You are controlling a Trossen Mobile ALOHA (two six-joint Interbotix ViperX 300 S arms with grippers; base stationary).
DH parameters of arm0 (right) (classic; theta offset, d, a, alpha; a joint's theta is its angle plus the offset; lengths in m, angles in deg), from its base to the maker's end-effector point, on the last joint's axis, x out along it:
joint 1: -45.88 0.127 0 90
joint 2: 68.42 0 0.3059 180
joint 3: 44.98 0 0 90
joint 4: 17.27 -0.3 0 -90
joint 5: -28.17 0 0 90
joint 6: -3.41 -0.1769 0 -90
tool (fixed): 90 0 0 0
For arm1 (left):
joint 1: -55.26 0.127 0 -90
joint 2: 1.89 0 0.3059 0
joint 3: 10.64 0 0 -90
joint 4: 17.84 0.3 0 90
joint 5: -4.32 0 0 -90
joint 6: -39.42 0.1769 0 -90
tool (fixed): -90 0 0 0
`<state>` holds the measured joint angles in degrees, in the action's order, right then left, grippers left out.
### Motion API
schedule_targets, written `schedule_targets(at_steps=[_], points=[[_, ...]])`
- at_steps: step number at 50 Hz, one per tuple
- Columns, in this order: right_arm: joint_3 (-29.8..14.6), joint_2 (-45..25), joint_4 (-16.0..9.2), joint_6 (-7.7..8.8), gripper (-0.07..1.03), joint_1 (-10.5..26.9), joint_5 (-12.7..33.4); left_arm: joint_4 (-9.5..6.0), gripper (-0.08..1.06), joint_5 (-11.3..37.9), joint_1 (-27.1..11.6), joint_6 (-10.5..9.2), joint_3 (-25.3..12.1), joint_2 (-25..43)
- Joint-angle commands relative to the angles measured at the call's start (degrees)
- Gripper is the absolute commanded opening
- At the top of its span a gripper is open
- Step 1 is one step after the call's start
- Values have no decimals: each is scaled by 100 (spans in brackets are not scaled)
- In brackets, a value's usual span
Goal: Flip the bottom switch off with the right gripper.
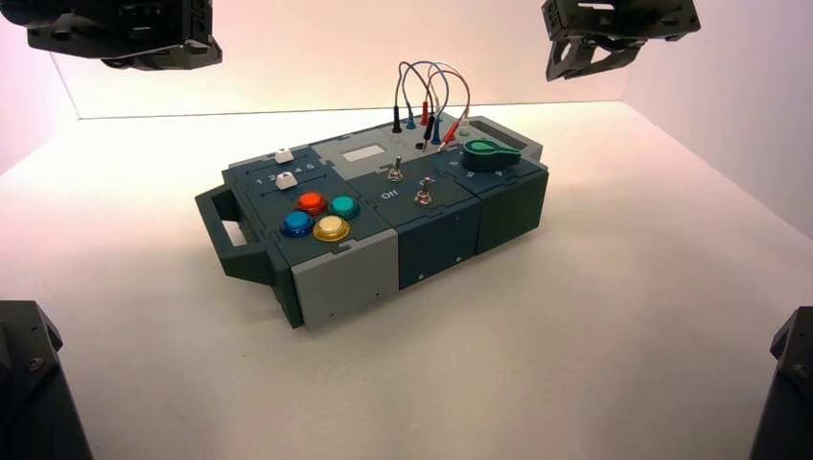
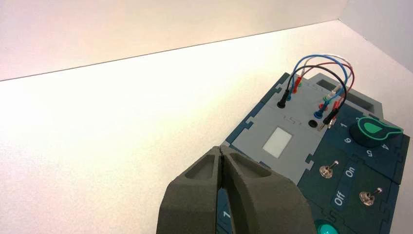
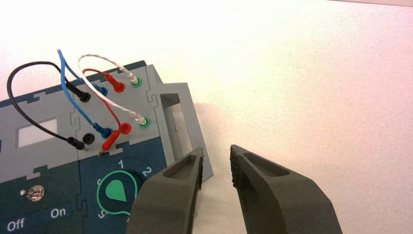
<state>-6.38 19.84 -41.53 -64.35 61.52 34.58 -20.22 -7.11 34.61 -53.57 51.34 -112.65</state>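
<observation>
The dark blue and grey box stands turned on the white table. The bottom switch, a stubby silver toggle, sits on the blue panel just right of the white "Off" lettering; it also shows in the left wrist view as the bottom switch. It is out of the right wrist view. My right gripper hangs high above the box's far right end, open and holding nothing, its tips over the grey handle. My left gripper is parked high at the far left, shut and holding nothing.
A second silver toggle stands nearer the grey panel. A green knob sits on the box's right end, with plugged wires looping behind it. Round coloured buttons and white sliders fill the left part.
</observation>
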Motion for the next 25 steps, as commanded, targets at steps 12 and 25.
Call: schedule_targets(at_steps=[12, 25], points=[[-132, 123, -18, 0, 32, 18, -26, 9, -3, -26, -18, 0, -132, -26], [-176, 167, -18, 0, 32, 70, 149, 0, -3, 949, -9, -53, -422, -158]])
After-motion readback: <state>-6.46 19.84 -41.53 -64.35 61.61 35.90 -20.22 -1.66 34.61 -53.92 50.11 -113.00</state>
